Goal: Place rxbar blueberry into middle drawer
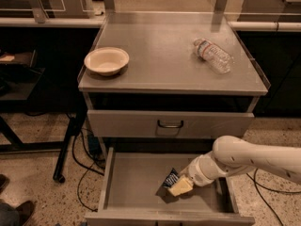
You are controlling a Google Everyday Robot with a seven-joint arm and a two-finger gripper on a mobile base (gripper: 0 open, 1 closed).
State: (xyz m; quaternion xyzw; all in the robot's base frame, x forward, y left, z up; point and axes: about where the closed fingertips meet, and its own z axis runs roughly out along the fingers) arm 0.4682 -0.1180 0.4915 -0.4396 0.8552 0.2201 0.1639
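Note:
The middle drawer [136, 182] is pulled open below the cabinet, a wide shallow grey tray with a bare floor. My gripper [178, 184] reaches into it from the right on a white arm and is shut on the rxbar blueberry [170, 177], a small dark bar with white print. The bar sits tilted at the fingertips just above the drawer floor, right of centre.
On the cabinet top stand a cream bowl [106, 60] at the left and a clear plastic water bottle [213, 55] lying at the right. A shut drawer front with a dark loop handle [170, 124] is above the open drawer. Cables lie on the floor at the left.

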